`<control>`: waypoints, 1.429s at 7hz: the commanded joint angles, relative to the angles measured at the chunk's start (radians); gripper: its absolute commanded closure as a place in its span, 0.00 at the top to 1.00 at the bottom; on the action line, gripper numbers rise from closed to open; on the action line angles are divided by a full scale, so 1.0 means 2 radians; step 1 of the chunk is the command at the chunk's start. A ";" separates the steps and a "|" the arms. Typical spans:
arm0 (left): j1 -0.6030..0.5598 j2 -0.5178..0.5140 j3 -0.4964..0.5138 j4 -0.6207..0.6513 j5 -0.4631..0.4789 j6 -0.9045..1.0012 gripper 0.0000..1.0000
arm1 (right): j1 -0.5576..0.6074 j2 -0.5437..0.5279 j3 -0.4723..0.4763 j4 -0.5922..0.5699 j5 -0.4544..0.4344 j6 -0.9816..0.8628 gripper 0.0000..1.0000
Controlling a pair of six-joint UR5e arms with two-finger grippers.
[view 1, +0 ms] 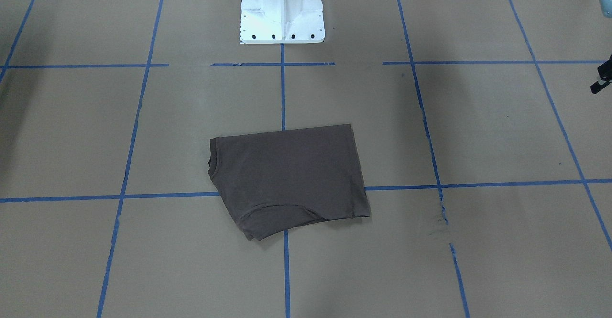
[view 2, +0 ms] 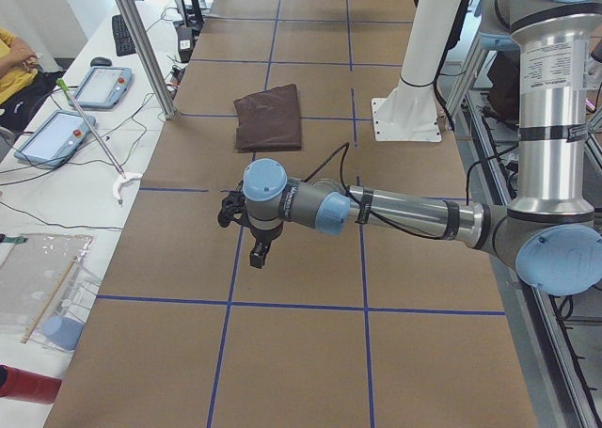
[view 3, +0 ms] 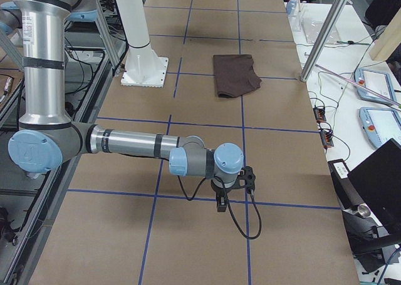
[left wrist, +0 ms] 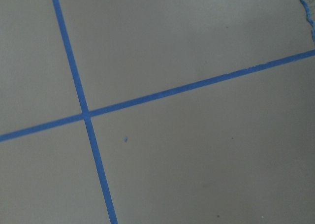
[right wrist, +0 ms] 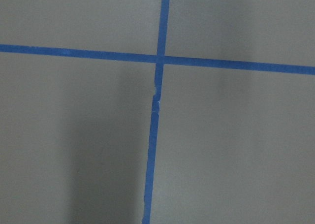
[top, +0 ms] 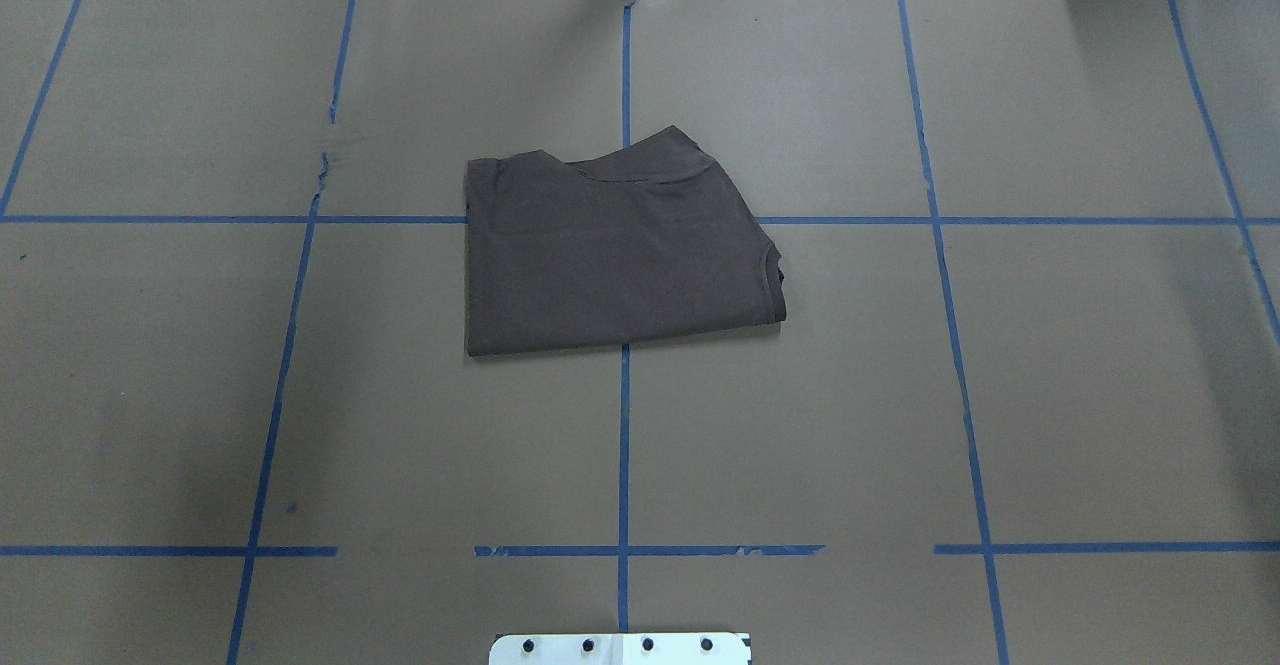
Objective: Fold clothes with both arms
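The dark brown T-shirt (view 1: 287, 174) lies folded into a flat rectangle at the table's middle, with its collar edge toward the robot's right (top: 610, 255). It also shows in the side views (view 2: 270, 118) (view 3: 235, 75). My left gripper (view 2: 259, 252) hangs over bare table far to the shirt's left; a black part of it shows at the front view's right edge (view 1: 601, 80). My right gripper (view 3: 220, 203) hangs over bare table far to the shirt's right. I cannot tell whether either is open or shut. Both wrist views show only brown table and blue tape.
The white pedestal base (view 1: 282, 12) stands at the robot's side of the table. Blue tape lines (top: 624, 425) grid the brown surface. Metal posts (view 2: 141, 42) (view 3: 322, 41) and side tables with tablets (view 2: 56, 136) (view 3: 376, 84) line the far edge.
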 commanded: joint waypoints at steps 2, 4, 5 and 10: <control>-0.061 -0.005 -0.004 0.082 0.018 0.039 1.00 | 0.016 0.015 0.052 -0.092 -0.003 -0.039 1.00; -0.060 0.007 0.018 0.077 0.025 0.045 1.00 | 0.007 0.014 0.060 -0.086 -0.003 -0.033 1.00; -0.060 0.017 0.039 0.031 0.025 0.043 1.00 | -0.003 0.014 0.062 -0.080 -0.003 -0.031 1.00; -0.056 0.013 0.049 -0.028 0.031 0.044 1.00 | -0.024 0.019 0.063 -0.079 -0.016 -0.017 1.00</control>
